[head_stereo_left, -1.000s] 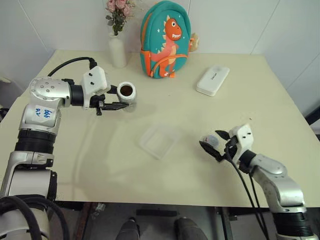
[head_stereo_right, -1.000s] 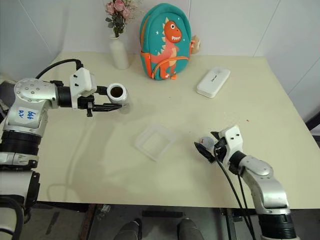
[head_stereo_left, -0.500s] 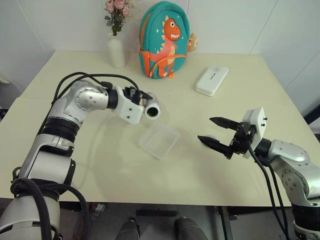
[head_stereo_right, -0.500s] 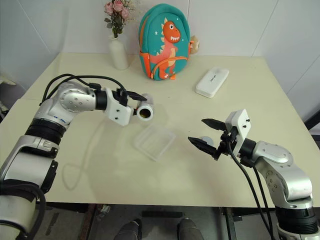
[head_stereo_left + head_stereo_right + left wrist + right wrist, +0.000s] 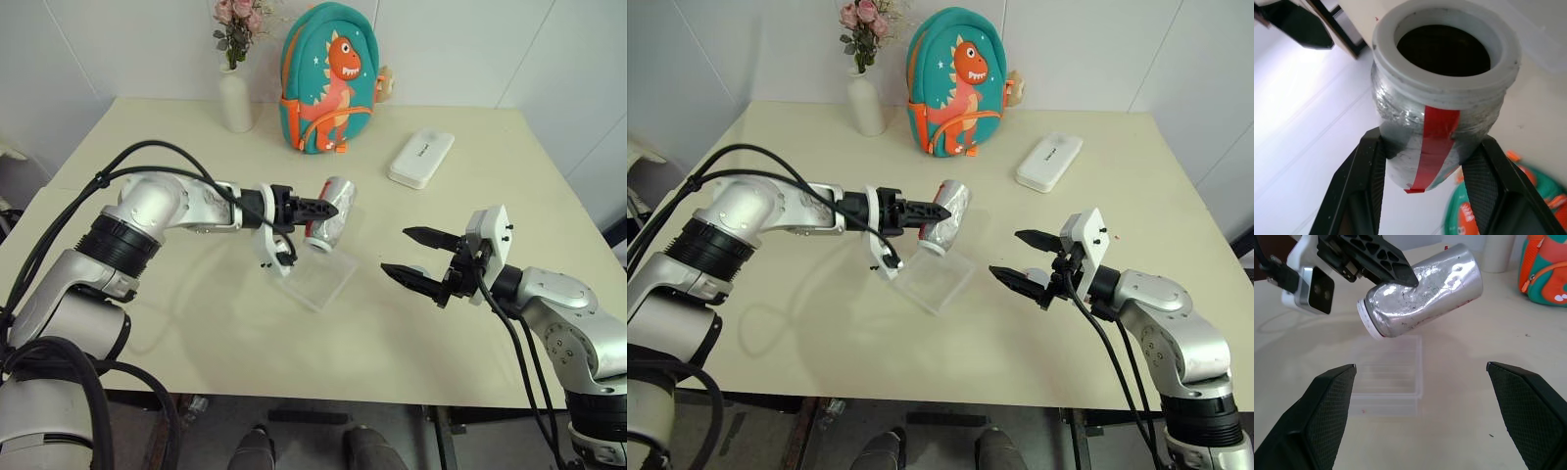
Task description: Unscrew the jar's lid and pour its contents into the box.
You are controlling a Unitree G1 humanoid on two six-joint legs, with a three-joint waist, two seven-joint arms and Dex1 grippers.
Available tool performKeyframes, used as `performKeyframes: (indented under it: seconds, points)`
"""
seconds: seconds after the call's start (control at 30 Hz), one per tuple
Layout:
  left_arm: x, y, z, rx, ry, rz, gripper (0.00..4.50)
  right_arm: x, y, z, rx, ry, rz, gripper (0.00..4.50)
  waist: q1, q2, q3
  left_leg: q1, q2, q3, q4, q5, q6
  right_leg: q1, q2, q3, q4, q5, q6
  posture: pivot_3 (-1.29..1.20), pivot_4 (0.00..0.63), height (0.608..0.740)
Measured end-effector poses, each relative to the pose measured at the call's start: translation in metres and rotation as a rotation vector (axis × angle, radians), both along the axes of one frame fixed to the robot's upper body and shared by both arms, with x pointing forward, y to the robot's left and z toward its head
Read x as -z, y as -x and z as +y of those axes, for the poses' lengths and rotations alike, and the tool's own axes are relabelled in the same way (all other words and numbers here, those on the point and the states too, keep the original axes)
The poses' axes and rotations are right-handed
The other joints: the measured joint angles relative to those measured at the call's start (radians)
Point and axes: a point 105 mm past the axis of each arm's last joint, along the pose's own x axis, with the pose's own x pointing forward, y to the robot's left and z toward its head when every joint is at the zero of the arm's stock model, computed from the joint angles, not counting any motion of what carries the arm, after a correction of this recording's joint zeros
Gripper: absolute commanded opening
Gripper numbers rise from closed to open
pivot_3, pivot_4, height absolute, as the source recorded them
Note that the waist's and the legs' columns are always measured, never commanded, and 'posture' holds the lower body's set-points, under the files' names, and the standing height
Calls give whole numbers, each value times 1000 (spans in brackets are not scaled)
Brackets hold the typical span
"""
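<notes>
The jar [image 5: 329,221], a silvery cylinder with a strip of red tape, is tilted mouth-down over the far edge of the box [image 5: 319,281]. My left gripper [image 5: 328,207] is shut on the jar's body, with a black finger [image 5: 1364,191] on each side. The jar's white-rimmed mouth [image 5: 1444,49] is dark inside, and I cannot make out the contents. The box is a shallow clear tray on the table. My right gripper [image 5: 411,253] hovers open to the right of the box, holding nothing. A pale round bit behind its lower finger looks like the lid [image 5: 1036,281].
A white oblong case [image 5: 421,159] lies at the back right of the table. A teal dinosaur backpack [image 5: 333,78] and a white flower vase [image 5: 236,98] stand along the far edge. The table's front edge runs just below both arms.
My left arm swung right with the jar and rolled it from mouth-up to mouth-down over the box. My right gripper lifted off the table, leaving the lid there.
</notes>
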Motion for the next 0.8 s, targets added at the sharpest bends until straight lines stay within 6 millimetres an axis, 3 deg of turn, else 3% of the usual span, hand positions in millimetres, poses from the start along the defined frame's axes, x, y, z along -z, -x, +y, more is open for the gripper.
performKeyframes:
  seconds: [0.23,0.57,0.7,0.8]
  points:
    - [14,-4,6,82,-17,-176,1890,1,39,-2,-242,13,110,4488,7,-1,0,-1,-1,0,0,0,1,0,0,0,0,0,1,0,150,740]
    - [-14,6,-12,211,59,-372,1890,-8,36,-3,-251,26,84,4488,0,-1,1,1,-1,0,1,1,2,0,-1,0,5,0,1,0,150,740]
    - [-33,12,-15,308,120,-527,1890,-7,47,3,-317,0,129,4488,0,-2,1,0,-2,0,1,1,2,0,-1,0,4,0,1,0,150,740]
    - [-39,5,-13,306,125,-546,1890,-6,52,-1,-332,17,170,4488,2,-2,1,0,-2,0,2,1,2,0,-1,0,5,0,1,0,150,740]
